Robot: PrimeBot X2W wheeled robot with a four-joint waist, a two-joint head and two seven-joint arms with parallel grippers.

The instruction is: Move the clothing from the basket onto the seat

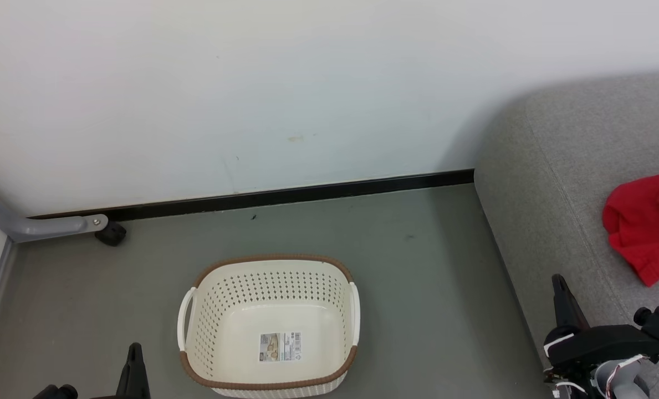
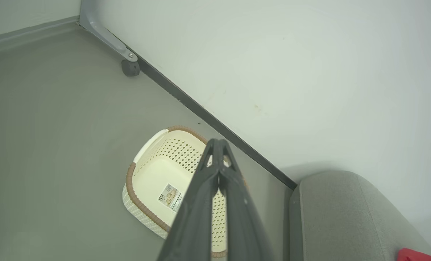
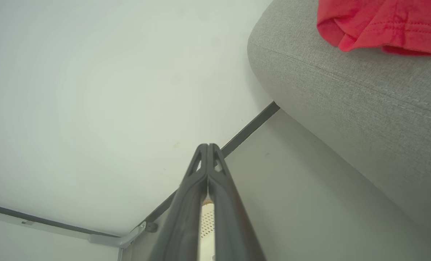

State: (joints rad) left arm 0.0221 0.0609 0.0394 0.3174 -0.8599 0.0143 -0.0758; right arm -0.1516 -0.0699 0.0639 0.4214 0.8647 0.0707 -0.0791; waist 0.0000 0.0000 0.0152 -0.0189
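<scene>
Seat (image 1: 556, 166): largest by far, rising just right of and beyond the right gripper (image 1: 560, 285), within a short swing of that arm. Serves as the drop-off, hence the clothing (image 1: 645, 221) on top.

Basket (image 1: 274, 259): on the floor (image 1: 429, 288) between both claws, ahead and to the right of the left gripper (image 1: 135, 354), well left of the right one. Set open side up, near the seat's end, probably for a short carry. Bare inside down to the printed sticker (image 1: 280, 347); nothing red in there.

Clothing: crumpled on the seat's top, up and to the right of the right claw, apart from its fingertips. Slack and bunched, like cloth let fall rather than laid out. Judged from this: transfer likely finished, or nearly, with nothing left to fetch from the basket.

Claws, smallest: both pressed fully together, tip against tip, gripping nothing. Held low at either side, pointing forward, apart from basket and cloth alike. Likely a rest pose, with no pick left to make.
</scene>
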